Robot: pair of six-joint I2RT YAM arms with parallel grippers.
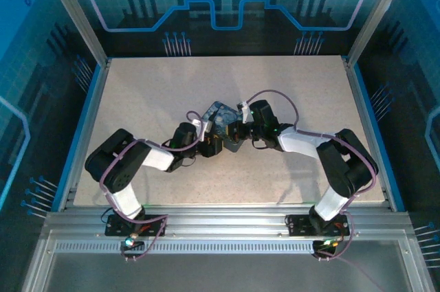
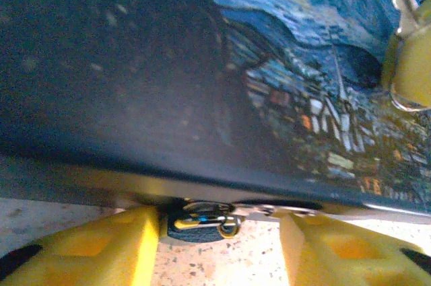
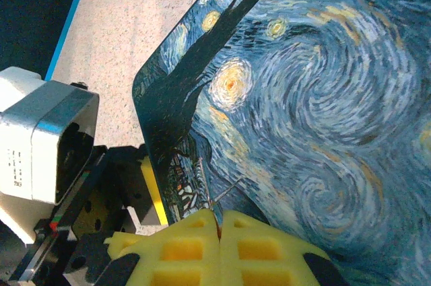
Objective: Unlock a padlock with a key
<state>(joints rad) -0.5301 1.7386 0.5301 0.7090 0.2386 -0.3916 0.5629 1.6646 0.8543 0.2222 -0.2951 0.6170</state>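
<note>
The padlock, a small dark body with a silvery shackle, lies on the table under the lower edge of the swirl-printed box. My left gripper stands open around it. The padlock is close to the left yellow finger and apart from the right one. My right gripper has its yellow pads pressed together over the box. A thin dark metal sliver, the key, sticks out from between them. From above, both grippers meet at the box.
The speckled table has a blue rim and dark printed walls around it. My left wrist's grey-white housing sits close to the box's left corner. The right gripper's yellow finger shows at the box's far end.
</note>
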